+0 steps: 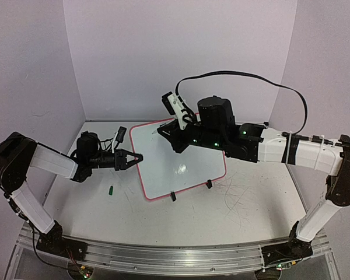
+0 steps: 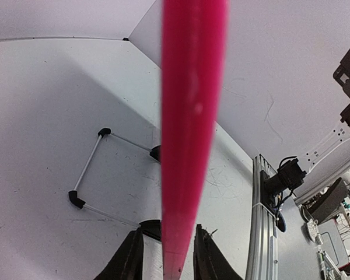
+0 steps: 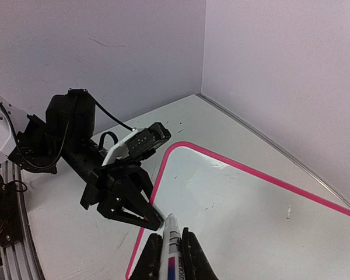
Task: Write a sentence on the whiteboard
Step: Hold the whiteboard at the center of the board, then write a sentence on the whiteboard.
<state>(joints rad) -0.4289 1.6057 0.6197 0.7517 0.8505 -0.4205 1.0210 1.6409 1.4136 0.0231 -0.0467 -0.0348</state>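
- The right gripper (image 3: 171,234) is pinched tight on a white marker (image 3: 170,252), which stands between its 2 fingers with the tip pointing out ahead.
- The marker tip is over the white face of the whiteboard (image 1: 176,156), just inside the pink-red rim (image 3: 252,172) near a rounded corner. I cannot tell whether the tip touches the surface.
- The left gripper (image 1: 137,158) is at the board's left edge. In the left wrist view the rim runs as a broad pink blur between its 2 fingers (image 2: 130,256). I cannot tell whether they grip the rim or only straddle it.
- The whiteboard lies in the middle of the table (image 1: 233,216), between the 2 arms and turned at an angle to the table edge.
- 2 black clip feet (image 1: 172,196) show on the board's near edge.
- A small green piece (image 1: 111,188) lies on the table near the left gripper, apart from the board.
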